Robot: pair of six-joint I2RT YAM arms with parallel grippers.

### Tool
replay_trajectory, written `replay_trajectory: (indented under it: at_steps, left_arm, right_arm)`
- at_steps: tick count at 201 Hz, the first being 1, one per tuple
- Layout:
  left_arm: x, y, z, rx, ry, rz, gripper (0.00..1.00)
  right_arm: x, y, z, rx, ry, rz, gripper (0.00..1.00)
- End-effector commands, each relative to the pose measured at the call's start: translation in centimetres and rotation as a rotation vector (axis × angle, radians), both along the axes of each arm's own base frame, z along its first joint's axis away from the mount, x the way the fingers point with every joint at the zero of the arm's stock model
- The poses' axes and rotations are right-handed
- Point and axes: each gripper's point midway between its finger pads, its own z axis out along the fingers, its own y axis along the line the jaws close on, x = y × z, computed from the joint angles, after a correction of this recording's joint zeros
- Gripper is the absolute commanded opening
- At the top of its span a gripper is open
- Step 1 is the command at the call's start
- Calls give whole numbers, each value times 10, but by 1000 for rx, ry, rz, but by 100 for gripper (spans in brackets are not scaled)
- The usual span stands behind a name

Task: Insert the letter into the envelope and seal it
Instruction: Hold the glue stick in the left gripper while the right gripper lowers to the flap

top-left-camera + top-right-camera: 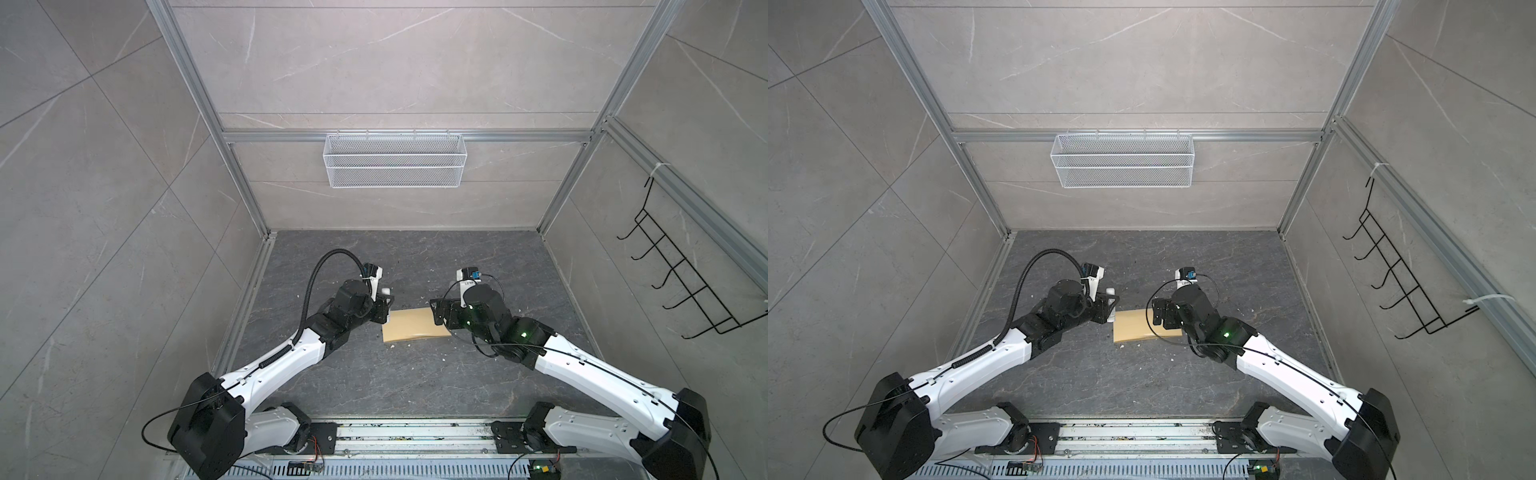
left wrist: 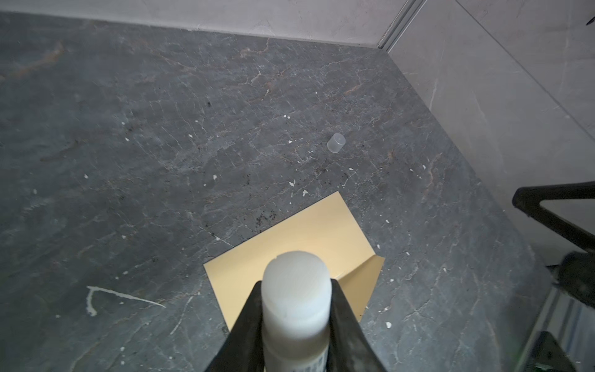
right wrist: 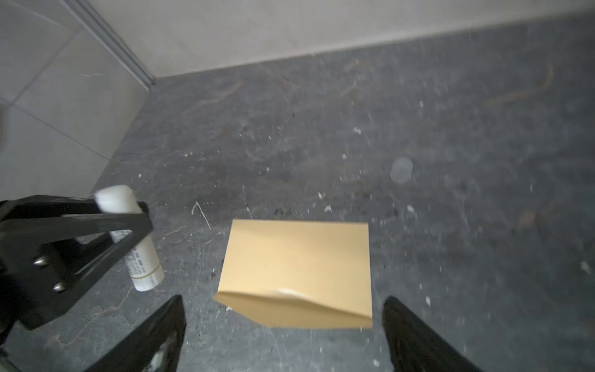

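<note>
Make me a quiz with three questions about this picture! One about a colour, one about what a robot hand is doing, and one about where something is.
1. What colour is the envelope?
A) yellow-tan
B) blue
C) white

2. What is the left gripper doing?
A) standing open and empty
B) shut on the white glue stick
C) pinching the envelope

3. Where is the small clear cap?
A) stuck on the glue stick
B) lying on the envelope
C) on the dark table, apart from the envelope

Answers:
1 A, every view shows plain yellow-tan paper.
2 B, the left wrist view shows the stick squeezed between both black fingers.
3 C, the left wrist view shows it alone on bare table beyond the envelope, and the stick's tip is uncovered.
</note>
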Motion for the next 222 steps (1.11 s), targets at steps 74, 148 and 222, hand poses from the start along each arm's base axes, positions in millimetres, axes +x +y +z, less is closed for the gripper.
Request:
replay_trajectory:
  at_steps: [74,148,222]
  left_arm:
    - [3,9,6,37,-124,5,0]
    - [-1,16,3,45,-119,26,0]
    - [-3,18,-1,48,-105,31,0]
  right_arm:
    - [-34,20,-98,268,553,-378,77]
    - [-24,54,-126,345,645,-399,60]
    - [-18,66,-151,332,675,-402,30]
